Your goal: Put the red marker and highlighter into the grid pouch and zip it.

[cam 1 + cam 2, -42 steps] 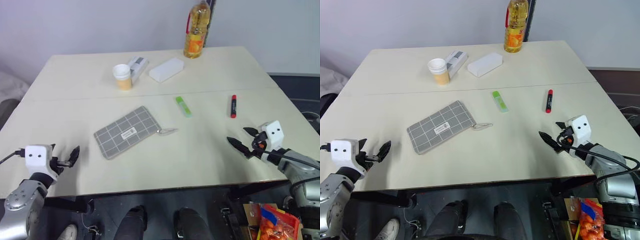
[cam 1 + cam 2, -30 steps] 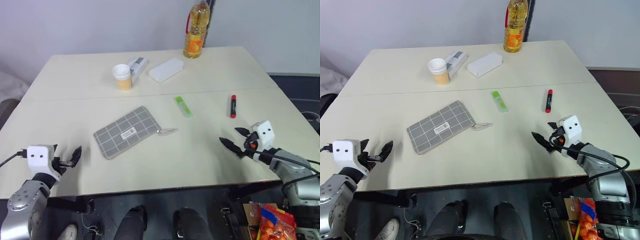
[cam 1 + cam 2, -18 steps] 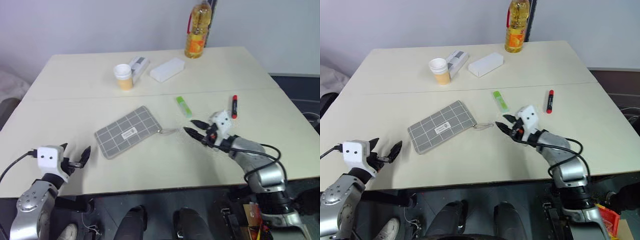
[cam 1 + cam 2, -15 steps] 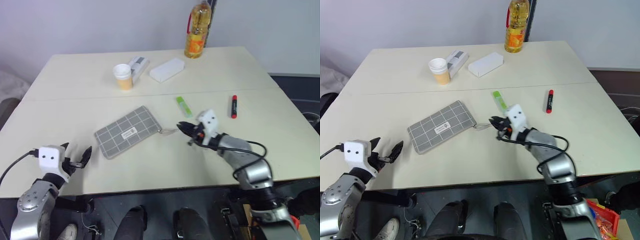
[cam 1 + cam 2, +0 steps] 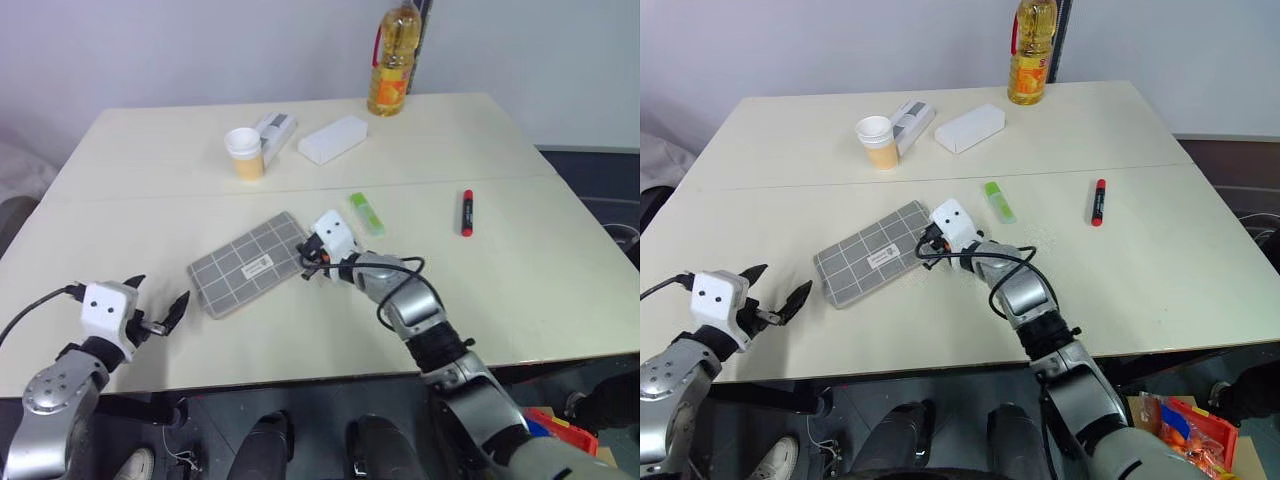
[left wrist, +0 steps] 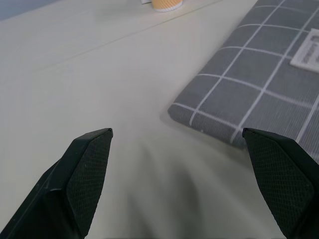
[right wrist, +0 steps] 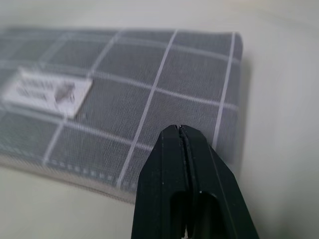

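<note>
I see my right gripper (image 7: 183,130) pinched closed over the grid pouch (image 5: 250,262) mid-table (image 5: 150,150), left gripper (image 5: 157,313) spread open near the front edge.

The right gripper (image 5: 306,262) covers the pouch's (image 5: 245,262) right corner, so the zipper pull cord is hidden. The print on the pouch label (image 7: 51,91) is too blurred to read. In the left wrist view the pouch is cut off by the edge, and so is the cup (image 6: 167,4).
</note>
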